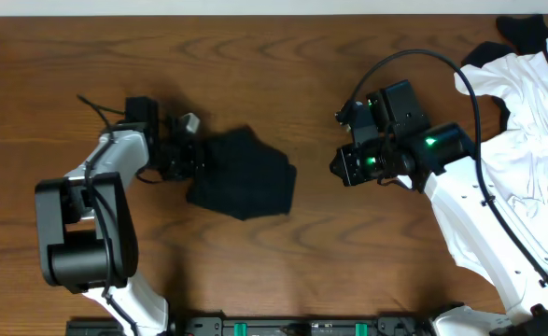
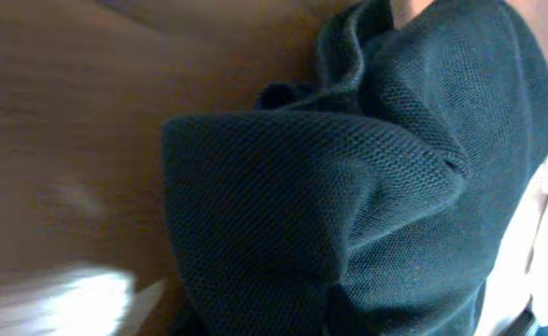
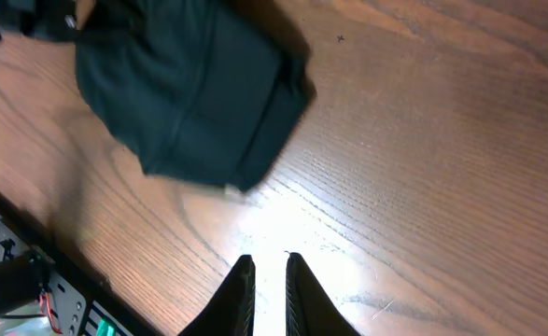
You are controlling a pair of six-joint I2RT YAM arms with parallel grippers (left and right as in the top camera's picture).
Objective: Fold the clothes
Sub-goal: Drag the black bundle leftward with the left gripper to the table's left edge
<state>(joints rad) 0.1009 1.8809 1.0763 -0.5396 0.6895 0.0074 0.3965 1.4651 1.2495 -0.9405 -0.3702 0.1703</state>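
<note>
Close against the left wrist lens, the black shirt [image 2: 348, 187] fills most of the view as a bunched ridge of knit cloth, rumpled into humps rather than lying flat. This suggests that the left gripper [image 1: 195, 155] is pushed right into the shirt's edge. Cloth and blur cover much of its fingers there, and from overhead they are small and dark, but they are pinching the fabric. Seen from above, that gripper touches the shirt on one side, a sensible place from which to lift or tuck an edge. The shirt itself lies on the wooden table [image 1: 274, 56] as a compact, several-sided bundle with layers doubled over, so the folding looks well along, though the outline is not square and one corner juts out. On the shirt's opposite side, apart from it with bare wood between, the right gripper [image 3: 266, 261] hangs above the table. Its fingers are drawn almost together with only a slit between them, and they hold nothing. Placed there it is probably out of the way while the other arm works, yet near enough to pin or take that edge if needed. Farthest from the shirt, a heap of white clothes [image 1: 526, 131] lies loose and crumpled, with a dark garment [image 1: 526, 33] at its far side, apparently waiting their turn.
</note>
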